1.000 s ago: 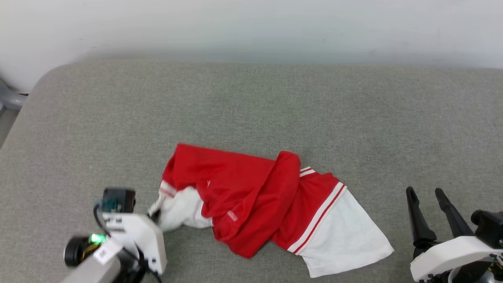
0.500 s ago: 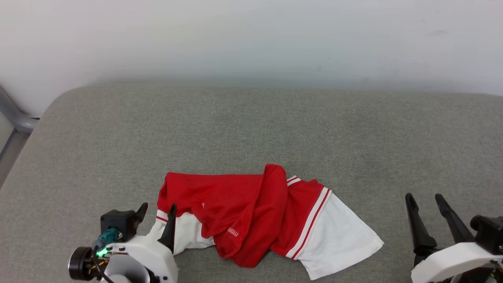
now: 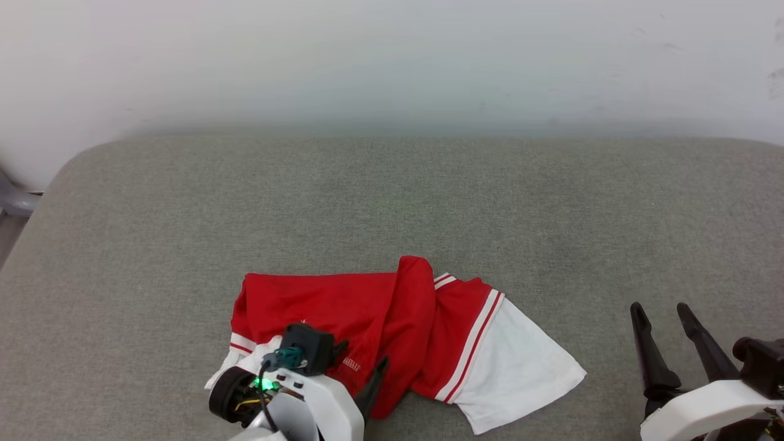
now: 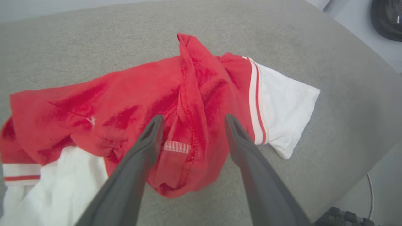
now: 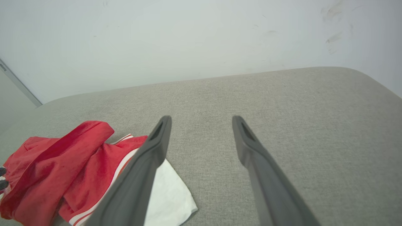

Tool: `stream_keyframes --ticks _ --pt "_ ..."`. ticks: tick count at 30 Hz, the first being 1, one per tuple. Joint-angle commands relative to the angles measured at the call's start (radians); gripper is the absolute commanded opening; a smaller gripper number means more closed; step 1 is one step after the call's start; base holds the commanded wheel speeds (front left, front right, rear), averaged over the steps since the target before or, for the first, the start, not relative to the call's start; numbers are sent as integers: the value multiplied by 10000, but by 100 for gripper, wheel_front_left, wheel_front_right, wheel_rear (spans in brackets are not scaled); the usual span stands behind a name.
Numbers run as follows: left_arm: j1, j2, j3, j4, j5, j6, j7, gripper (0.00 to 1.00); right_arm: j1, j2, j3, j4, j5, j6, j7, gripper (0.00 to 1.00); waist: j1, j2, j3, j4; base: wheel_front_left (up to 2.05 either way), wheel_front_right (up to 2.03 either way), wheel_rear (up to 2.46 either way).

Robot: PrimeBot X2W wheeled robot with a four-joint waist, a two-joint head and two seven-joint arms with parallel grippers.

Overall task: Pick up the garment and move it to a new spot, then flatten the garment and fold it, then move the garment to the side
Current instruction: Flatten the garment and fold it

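Shifting off the garment's [image 3: 331, 300] left white sleeve, the left gripper [image 4: 193, 116] now straddles its bunched red middle fold, fingers spread, holding nothing. The garment lies crumpled on the grey cushion [image 3: 392, 196], not yet lifted. The right gripper [image 3: 660, 307] is spread and empty, well right of the garment. Looks like a regrasp for the pickup.

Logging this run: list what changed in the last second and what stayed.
The left hand swung rightward along the garment, from its left-side white sleeve to the bunched red middle; its open fingers straddle that fold. The garment stayed crumpled on the grey cushion, and the right hand stayed open.
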Motion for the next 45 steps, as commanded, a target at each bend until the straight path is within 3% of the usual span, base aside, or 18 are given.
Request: stream_keyframes --ticks 1,7,9,10,21,27,35,43,44,45 --pt "-204 -24 -141 118 -21 -123 285 100 -17 -1 19 43 44 -7 -26 100 0 -1 70 -92 0 0 0" --pt "-544 113 -635 592 -31 -357 1398 100 -134 1 46 184 151 -7 -145 100 0 -1 251 -293 0 0 0" --pt "-727 137 -668 710 11 -423 1566 13 -188 1 85 227 226 -7 -201 100 0 -1 350 -373 0 0 0" --pt "-825 162 -676 746 53 -465 1599 0 -200 1 95 257 235 -7 -225 100 0 -1 393 -409 0 0 0" --pt "-2585 843 65 -218 878 -658 1017 0 -528 1 47 440 358 -7 -502 100 0 -1 990 -537 0 0 0" --pt "-4107 1087 1292 -172 535 -813 771 0 -951 1 210 441 361 -7 -650 100 0 -1 1925 -718 0 0 0" --pt "-5343 1106 2414 1554 -36 -1138 278 0 -1493 1 436 624 485 -7 -964 100 0 -1 3174 -1120 0 0 0" --pt "-5857 561 2675 4160 -572 -2001 -244 0 -1909 1 593 951 483 -7 -1261 100 0 -1 3660 -1336 0 0 0" --pt "-5859 478 2673 4467 -627 -2112 -286 19 -1947 1 600 976 460 -7 -1280 100 0 -1 3661 -1343 0 0 0" --pt "-5875 428 2648 4698 -630 -2219 -362 49 -1978 1 603 997 432 -7 -1296 100 0 -1 3652 -1347 0 0 0"
